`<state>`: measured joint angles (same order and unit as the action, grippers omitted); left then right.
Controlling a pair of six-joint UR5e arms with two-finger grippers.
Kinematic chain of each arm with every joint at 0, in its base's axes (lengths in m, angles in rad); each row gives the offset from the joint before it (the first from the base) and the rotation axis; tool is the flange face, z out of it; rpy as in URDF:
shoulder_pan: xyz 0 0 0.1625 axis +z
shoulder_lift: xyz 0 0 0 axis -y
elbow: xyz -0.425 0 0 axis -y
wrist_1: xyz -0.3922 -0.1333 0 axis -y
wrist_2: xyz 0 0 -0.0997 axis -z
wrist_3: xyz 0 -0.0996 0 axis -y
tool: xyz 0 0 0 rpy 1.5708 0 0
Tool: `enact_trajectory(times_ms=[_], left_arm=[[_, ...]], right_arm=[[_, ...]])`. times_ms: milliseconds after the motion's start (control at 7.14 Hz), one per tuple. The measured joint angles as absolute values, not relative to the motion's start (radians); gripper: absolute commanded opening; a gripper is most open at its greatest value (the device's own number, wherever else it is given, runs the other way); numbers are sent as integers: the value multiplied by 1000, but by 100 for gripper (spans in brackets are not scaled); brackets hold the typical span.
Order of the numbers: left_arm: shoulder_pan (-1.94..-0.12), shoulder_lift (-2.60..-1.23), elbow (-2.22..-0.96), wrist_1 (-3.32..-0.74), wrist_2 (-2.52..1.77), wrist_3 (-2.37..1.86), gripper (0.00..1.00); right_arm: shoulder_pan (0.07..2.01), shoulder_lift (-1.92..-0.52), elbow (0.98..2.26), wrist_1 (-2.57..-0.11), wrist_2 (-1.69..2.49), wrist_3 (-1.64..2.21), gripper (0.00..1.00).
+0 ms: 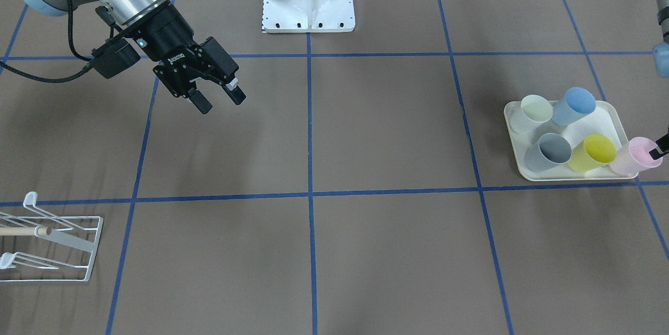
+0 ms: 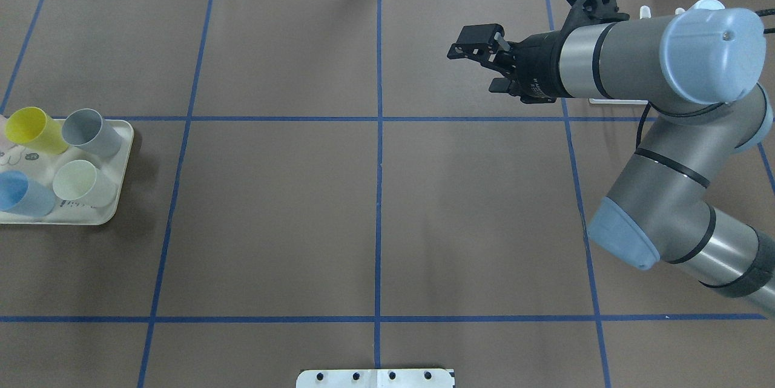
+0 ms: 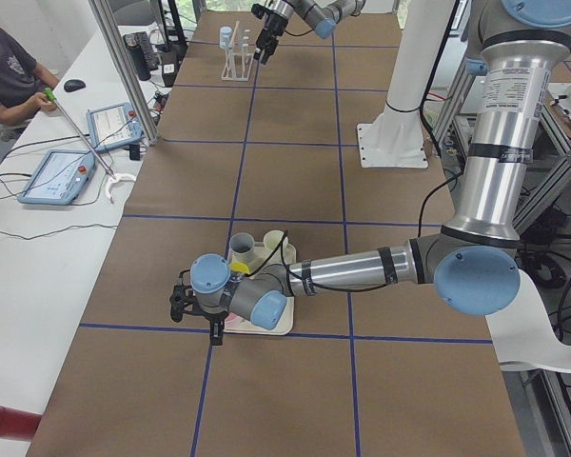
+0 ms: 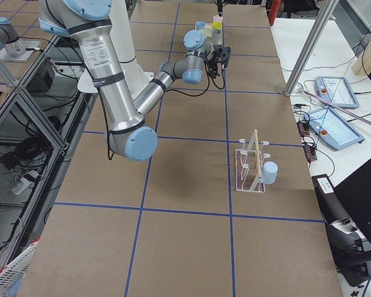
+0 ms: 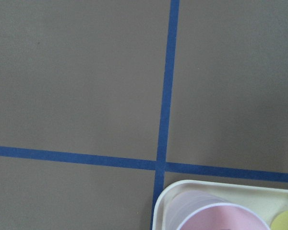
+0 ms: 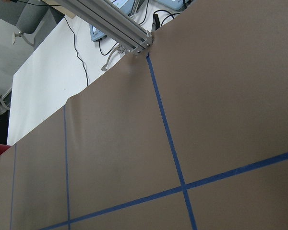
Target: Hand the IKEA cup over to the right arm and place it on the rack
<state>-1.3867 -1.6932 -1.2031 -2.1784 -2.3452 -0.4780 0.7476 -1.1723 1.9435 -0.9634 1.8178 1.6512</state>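
Bright, even overhead light; sharp views.
Soft shadows lie on the brown paper-covered table (image 1: pixel 366 131) below the black two-finger right gripper (image 1: pixel 220 101) and beside the cream plastic tray (image 2: pixel 79 217); the close pink plastic cup (image 5: pixel 216 218) looks blurred.

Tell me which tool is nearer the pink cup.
Left. The left tool is right at the pink cup's rim; the right tool hangs open far across the table from it.
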Motion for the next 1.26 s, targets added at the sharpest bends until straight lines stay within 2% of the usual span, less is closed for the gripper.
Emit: enact_trajectory(times_ms=[700, 1260], left_arm=[[-1379, -1679, -1212, -2182, -2347, -480, 83], [-1368, -1675, -1215, -2183, -2365, -480, 64]], right_arm=[[747, -1174, 1944, -964, 1818, 1652, 99], [747, -1175, 1944, -963, 1818, 1654, 99]])
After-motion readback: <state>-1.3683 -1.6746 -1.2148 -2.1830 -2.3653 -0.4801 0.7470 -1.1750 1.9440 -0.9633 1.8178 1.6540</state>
